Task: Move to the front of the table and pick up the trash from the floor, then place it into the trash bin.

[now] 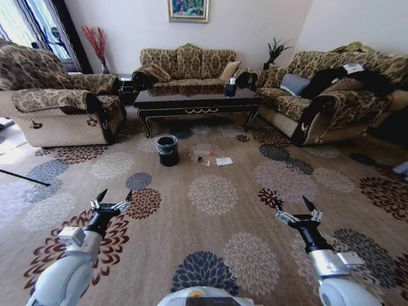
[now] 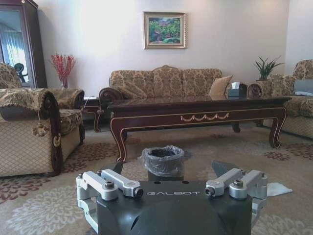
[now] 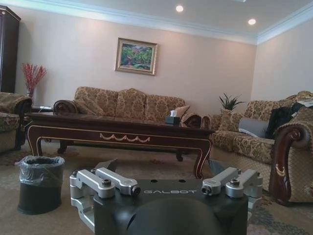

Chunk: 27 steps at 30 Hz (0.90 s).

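The dark wooden table [image 1: 197, 102] stands far ahead, in front of the back sofa. On the patterned floor [image 1: 210, 194] before it sits the black trash bin [image 1: 167, 150] with its grey liner. To the bin's right lies the trash: a white paper square [image 1: 224, 161] and small scraps [image 1: 206, 159]. My left gripper [image 1: 115, 195] and right gripper [image 1: 294, 209] are held high over the carpet, pointing forward, well short of the trash, both open and empty. The left wrist view shows the trash bin [image 2: 163, 160], the table [image 2: 195, 110] and the paper [image 2: 279, 189]. The right wrist view shows the trash bin [image 3: 40, 183] and the table [image 3: 117, 129].
Patterned sofas ring the table: an armchair [image 1: 57, 102] on the left, a sofa [image 1: 185, 64] behind and another sofa [image 1: 325, 95] on the right. A tissue box [image 1: 230, 88] stands on the table. A thin black rod [image 1: 22, 177] lies on the carpet at far left.
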Tool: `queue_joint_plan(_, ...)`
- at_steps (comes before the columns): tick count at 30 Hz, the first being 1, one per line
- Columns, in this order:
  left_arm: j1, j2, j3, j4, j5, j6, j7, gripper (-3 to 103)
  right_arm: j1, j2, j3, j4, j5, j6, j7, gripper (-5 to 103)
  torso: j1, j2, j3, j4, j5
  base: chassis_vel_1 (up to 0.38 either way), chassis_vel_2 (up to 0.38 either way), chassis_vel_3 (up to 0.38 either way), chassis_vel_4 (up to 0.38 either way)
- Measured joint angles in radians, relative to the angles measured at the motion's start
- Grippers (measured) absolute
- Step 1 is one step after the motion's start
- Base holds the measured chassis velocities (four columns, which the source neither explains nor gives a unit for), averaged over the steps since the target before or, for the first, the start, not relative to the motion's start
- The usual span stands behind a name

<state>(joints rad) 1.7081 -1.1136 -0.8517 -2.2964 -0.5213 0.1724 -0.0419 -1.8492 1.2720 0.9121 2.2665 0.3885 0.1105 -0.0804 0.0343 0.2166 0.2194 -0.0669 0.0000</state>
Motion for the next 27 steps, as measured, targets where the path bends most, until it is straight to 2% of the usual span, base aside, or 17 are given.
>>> queue_joint_plan(8,0.007,-0.006,0.004,-0.02,0.001,-0.025,-0.008,100,0.002,0.0,-0.006,-0.031,0.001,0.11,-0.064,100,-0.009,-0.034,-0.025,0.0,0.0,0.0,0.0,0.0,0.0)
queue_joint_plan(17,0.034,0.006,0.006,-0.027,0.028,-0.043,0.008,100,0.008,-0.008,-0.01,-0.041,-0.002,0.12,-0.072,100,-0.017,-0.064,-0.048,0.0,0.0,0.0,0.0,0.0,0.0)
queue_joint_plan(27,0.054,-0.006,0.003,-0.034,0.02,-0.047,0.016,100,0.005,-0.019,-0.015,-0.031,-0.015,0.102,-0.072,100,-0.027,-0.108,-0.081,0.0,0.0,0.0,0.0,0.0,0.0)
